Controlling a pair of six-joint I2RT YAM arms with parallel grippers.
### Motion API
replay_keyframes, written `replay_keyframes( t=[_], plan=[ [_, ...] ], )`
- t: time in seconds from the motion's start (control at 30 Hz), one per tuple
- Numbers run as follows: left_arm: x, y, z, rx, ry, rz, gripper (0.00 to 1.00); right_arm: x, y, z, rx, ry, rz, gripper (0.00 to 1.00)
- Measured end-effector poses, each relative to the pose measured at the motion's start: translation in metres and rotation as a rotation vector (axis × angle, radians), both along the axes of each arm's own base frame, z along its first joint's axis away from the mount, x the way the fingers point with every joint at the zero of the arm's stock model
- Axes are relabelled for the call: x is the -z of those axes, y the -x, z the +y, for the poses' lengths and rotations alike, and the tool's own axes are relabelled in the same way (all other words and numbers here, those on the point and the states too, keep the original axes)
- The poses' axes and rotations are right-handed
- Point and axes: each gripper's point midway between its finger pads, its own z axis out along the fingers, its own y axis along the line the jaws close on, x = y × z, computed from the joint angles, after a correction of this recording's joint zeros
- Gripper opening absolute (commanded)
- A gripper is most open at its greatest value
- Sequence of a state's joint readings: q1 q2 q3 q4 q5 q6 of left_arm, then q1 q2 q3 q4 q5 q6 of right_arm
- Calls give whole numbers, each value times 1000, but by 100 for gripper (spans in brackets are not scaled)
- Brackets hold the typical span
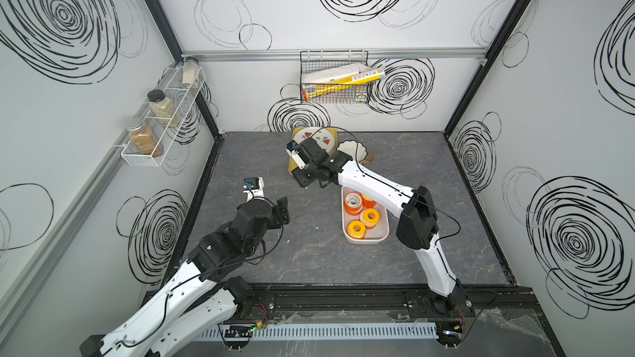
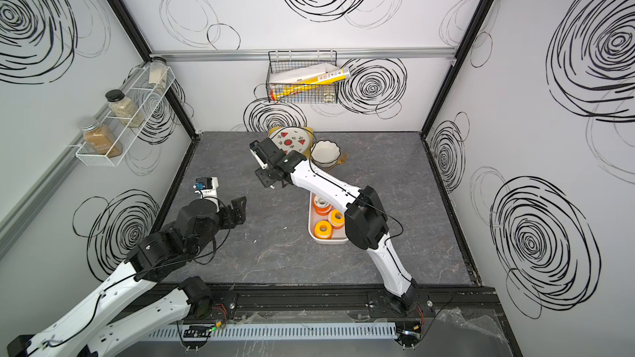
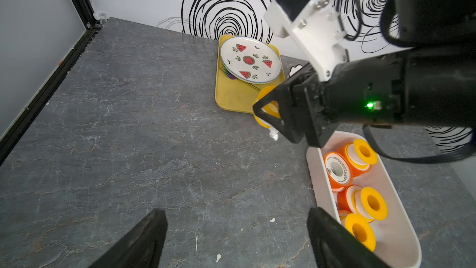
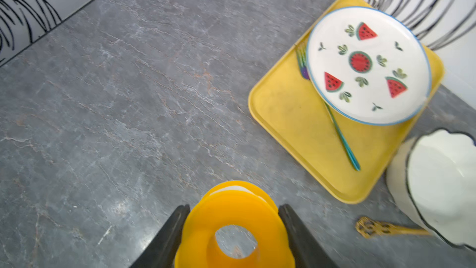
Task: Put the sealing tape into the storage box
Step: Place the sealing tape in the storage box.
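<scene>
Yellow tray (image 4: 296, 125) carrying watermelon-pattern plate (image 4: 368, 65); teal fork (image 4: 342, 137) partly under plate. White scalloped bowl (image 4: 438, 184) beside tray, gold utensil handle (image 4: 381, 228) alongside. Wall-mounted: black wire basket (image 1: 330, 99), white spice-jar rack (image 1: 137, 159).

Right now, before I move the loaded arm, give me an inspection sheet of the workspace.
Surface: grey marbled tabletop, a few white scraps.
Job's things: storage box holds several spools; one yellow spool outside, held.
Clutter: yellow tray bearing watermelon plate and teal fork; scalloped bowl and gold fork beside.
Hands: left hand open, empty; right hand shut on the yellow spool.
Cables: black cable loops at both arms.
Surroundings: wire basket on rear wall; spice rack on side wall.
</scene>
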State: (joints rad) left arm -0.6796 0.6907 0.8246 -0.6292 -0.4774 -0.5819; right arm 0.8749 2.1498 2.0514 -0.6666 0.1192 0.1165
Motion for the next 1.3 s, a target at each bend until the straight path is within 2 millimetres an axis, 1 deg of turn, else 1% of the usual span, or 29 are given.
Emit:
replay_keyframes(
  t=[0.07,0.2,0.3,0.43,0.5,0.57,0.67,0.87,0.93,1.0,1.1,1.3],
  plan=[
    [0,0,0,2,1,0,92,-4,-6,-23,37,4,5,47],
    [0,0,-1,4,2,1,92,-14,-11,-68,104,13,8,47],
    [0,0,-1,5,2,1,92,-22,-11,-96,148,21,-6,47],
    [1,0,-1,5,0,4,92,-28,4,-125,180,25,-31,47],
    [2,-1,-2,5,-2,8,92,-27,12,-136,188,23,-36,47],
    [2,-1,-2,5,-3,9,92,-21,21,-147,196,28,-32,47],
    [3,-2,-1,3,-3,11,92,-5,30,-158,209,36,-20,47],
    [4,-2,-2,10,-4,19,92,48,51,-175,226,77,56,47],
    [5,-2,-3,13,-5,22,92,59,54,-177,229,82,68,46],
    [6,-3,-4,16,-7,26,92,65,55,-178,229,78,72,46],
    [8,-3,-4,17,-11,31,92,69,52,-178,234,58,60,46],
    [11,-4,-6,23,-17,42,92,66,41,-180,256,23,38,46]
  ],
)
